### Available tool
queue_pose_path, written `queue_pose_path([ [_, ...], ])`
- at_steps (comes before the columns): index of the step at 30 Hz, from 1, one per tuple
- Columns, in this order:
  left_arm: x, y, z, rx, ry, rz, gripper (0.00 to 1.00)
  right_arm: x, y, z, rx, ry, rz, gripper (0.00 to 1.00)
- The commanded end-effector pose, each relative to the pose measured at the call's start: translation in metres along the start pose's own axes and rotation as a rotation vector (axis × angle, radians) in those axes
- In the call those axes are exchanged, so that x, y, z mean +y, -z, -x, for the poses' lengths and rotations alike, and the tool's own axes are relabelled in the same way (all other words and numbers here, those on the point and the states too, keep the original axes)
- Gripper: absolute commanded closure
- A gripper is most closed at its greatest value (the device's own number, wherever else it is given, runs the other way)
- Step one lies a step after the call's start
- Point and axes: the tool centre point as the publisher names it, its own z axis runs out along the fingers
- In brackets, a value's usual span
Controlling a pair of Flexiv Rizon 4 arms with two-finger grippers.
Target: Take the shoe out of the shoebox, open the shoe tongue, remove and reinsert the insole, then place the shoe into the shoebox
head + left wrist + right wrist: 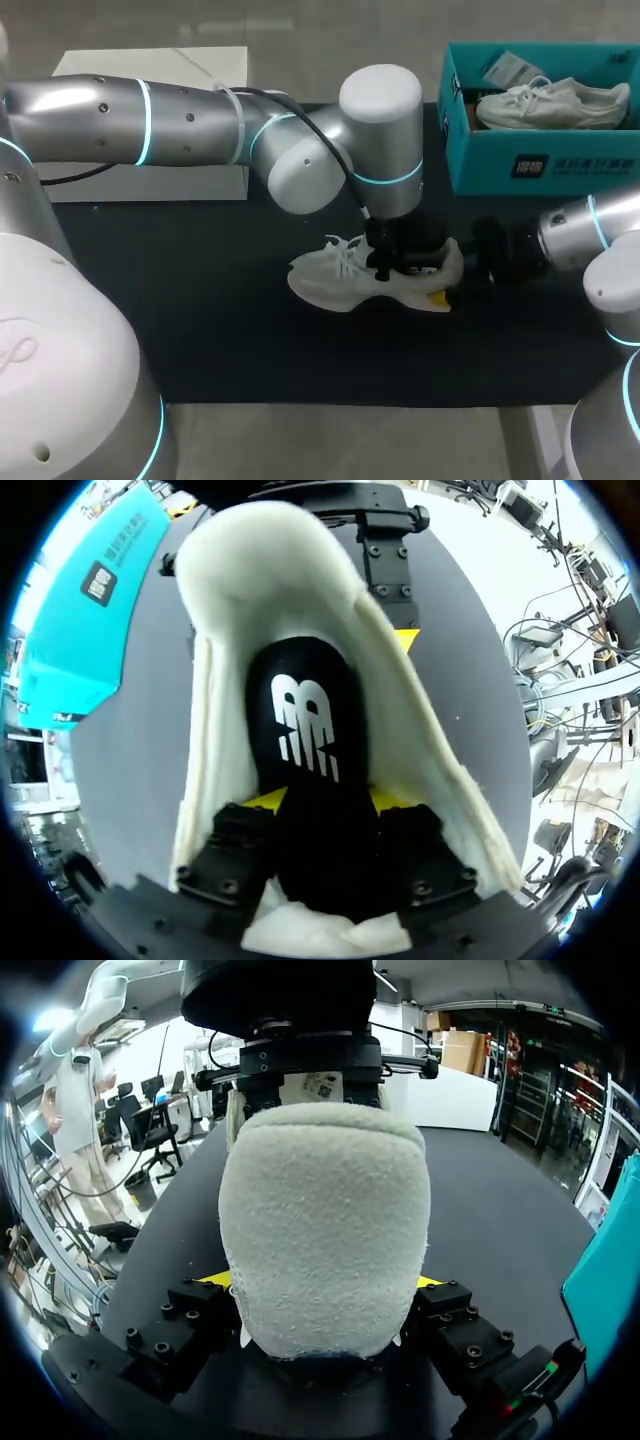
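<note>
Left claw (325, 808) closes on the black insole (305, 730) inside the shoe (345, 278). Right claw (322, 1292) clamps the shoe's heel between my fingers. The shoe rests on the worktop (200, 330), with the shoebox (540, 150) apart, beside my right claw.

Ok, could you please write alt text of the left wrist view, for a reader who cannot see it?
The left gripper is closing on a black insole, inside the opening of a white shoe. Ahead, the right gripper is at the shoe's heel, and a teal shoebox stands off to one side.
</note>
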Motion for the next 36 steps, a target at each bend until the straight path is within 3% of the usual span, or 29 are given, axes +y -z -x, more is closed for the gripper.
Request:
queue_pose_path([
  [1, 0.001, -0.057, 0.01, 0.005, 0.002, -0.004, 0.57, -0.003, -0.008, -0.005, 0.0, 0.001, -0.002, 1.0],
  [13, -0.016, -0.068, -0.001, -0.057, -0.013, 0.016, 0.54, -0.003, -0.008, -0.005, 0.0, 0.001, -0.002, 1.0],
  [22, -0.019, -0.066, -0.013, 0.003, -0.052, 0.007, 0.53, -0.003, -0.008, -0.005, 0.0, 0.001, -0.002, 1.0],
  [36, -0.024, -0.091, 0.006, -0.054, -0.032, 0.043, 0.51, -0.003, -0.008, -0.005, 0.0, 0.001, -0.002, 1.0],
])
